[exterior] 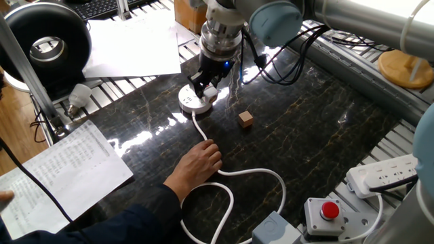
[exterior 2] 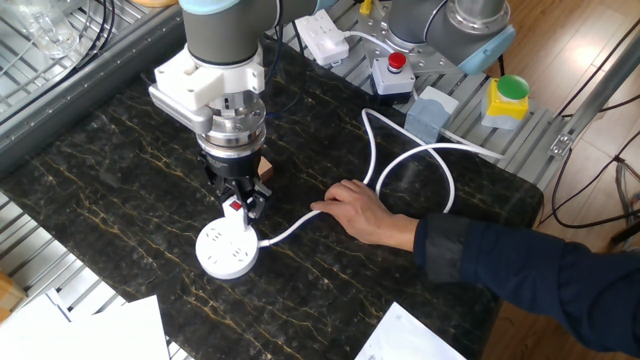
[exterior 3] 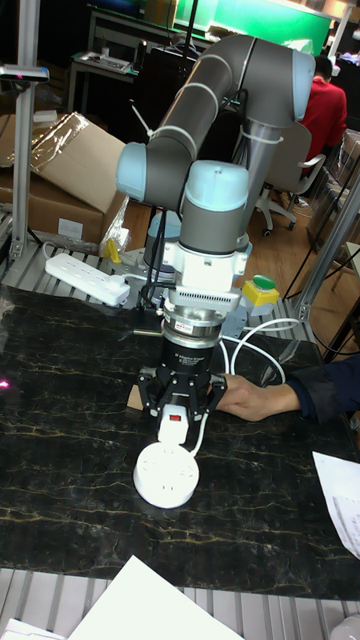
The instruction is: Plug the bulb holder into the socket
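While clamped between the black fingers of the claw [exterior 3: 176, 412], white adapter [exterior 3: 173, 419] with red switch facing outward, held upright just above the back rim of the round socket [exterior 3: 167, 475]; contact between adapter and socket not determinable. Same grip confirmed from the other fixed view: claw [exterior 2: 238, 201] closed on adapter [exterior 2: 236, 207], socket [exterior 2: 227, 250] directly below and slightly forward. Seen from one fixed view, claw [exterior: 204, 84] over socket [exterior: 194, 102], adapter [exterior: 210, 89] partly hidden by fingers. Socket lying flat on the dark marble table [exterior 2: 110, 190], toward the side nearest the loose paper sheets [exterior: 64, 169]. White cord [exterior 2: 400, 165] running from socket across the table in a loop, pressed down by a person's hand [exterior 2: 357, 210] in a dark blue sleeve, near the middle of the table. Small wooden cube [exterior: 245, 119] resting beside the arm, apart from socket. Power strip [exterior: 383, 173] and grey box with red button [exterior: 327, 213] off the table's far edge, on the metal frame.
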`<state>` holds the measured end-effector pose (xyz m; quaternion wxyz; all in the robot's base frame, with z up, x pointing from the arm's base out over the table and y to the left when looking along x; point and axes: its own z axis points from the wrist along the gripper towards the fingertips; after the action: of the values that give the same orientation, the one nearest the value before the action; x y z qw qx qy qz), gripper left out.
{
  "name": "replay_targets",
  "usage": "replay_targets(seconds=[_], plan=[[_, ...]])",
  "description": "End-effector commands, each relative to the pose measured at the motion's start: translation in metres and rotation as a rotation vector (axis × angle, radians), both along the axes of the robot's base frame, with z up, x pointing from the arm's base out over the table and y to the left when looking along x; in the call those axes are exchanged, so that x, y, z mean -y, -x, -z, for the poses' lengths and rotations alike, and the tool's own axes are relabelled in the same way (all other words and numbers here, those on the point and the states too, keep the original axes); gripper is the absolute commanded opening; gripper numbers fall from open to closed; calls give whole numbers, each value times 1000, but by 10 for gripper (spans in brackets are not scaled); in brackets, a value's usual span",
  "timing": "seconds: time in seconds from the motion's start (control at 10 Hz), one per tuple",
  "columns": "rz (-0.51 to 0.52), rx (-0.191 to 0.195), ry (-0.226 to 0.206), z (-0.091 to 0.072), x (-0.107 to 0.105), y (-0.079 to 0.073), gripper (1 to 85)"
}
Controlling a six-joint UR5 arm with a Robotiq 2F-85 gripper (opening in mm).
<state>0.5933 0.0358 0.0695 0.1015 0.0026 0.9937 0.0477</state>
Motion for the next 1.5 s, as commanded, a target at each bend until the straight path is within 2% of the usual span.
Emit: replay_targets(seconds=[0.0, 0.4, 0.6, 0.7, 0.8, 0.9, 1.1, 1.2, 1.3, 1.4], plan=[[2, 28, -7, 5, -2, -8, 13], [-26, 56, 12, 12, -3, -12, 13], [-58, 43, 37, 9, 4, -8, 27], [-90, 53, 40, 5, 4, -10, 300], [-125, 63, 57, 4, 6, -12, 490], [-157, 78, 78, 4, 9, -15, 587], [-198, 98, 87, 1, 10, -19, 753], [-219, 90, 95, -4, 11, -18, 797], [-230, 50, 105, -13, 12, -11, 800], [-235, 11, 117, -27, 14, -5, 763]])
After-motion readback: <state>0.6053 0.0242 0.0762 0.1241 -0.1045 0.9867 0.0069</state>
